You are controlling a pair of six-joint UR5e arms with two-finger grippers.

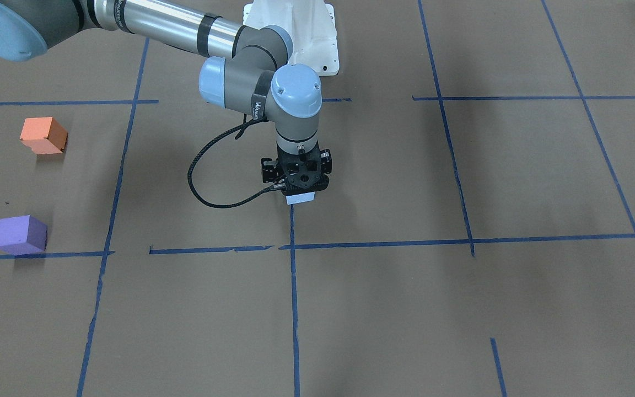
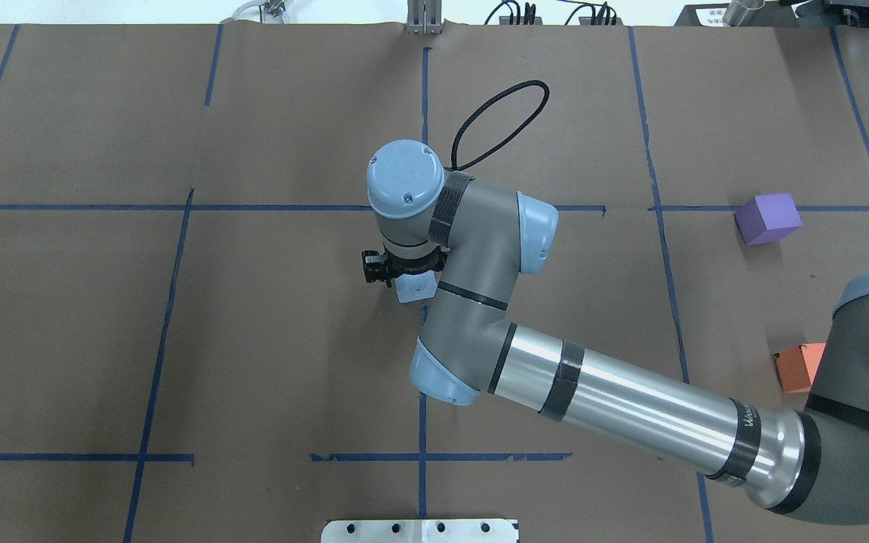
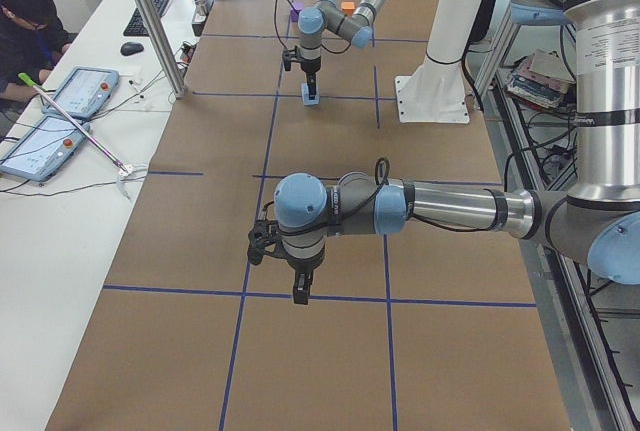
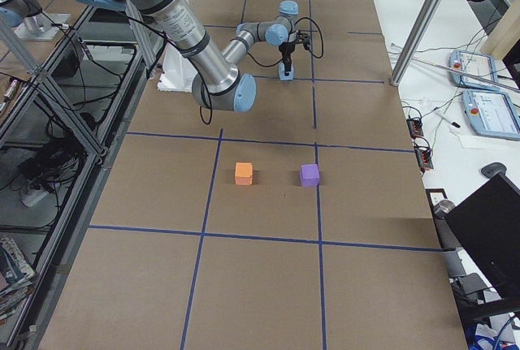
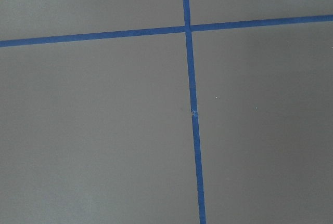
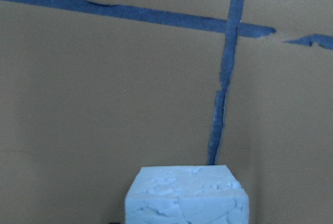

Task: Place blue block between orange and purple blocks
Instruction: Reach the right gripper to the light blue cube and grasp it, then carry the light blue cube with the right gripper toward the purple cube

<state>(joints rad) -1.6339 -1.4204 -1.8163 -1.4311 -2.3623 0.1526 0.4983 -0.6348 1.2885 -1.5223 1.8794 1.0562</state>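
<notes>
Though far from blue block [image 1: 301,199], orange block [image 1: 43,135] near purple block [image 1: 21,235]

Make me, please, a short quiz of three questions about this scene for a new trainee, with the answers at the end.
1. True or false: the orange block and the purple block stand apart, with bare table between them.
2. Where is the blue block?
A. between the two other blocks
B. under the right gripper, far from both other blocks
C. on top of the purple block
3. Fill in: in the right wrist view, the blue block shows at the ___ edge of the picture.

Key: 1 true; 2 B; 3 bottom.
</notes>
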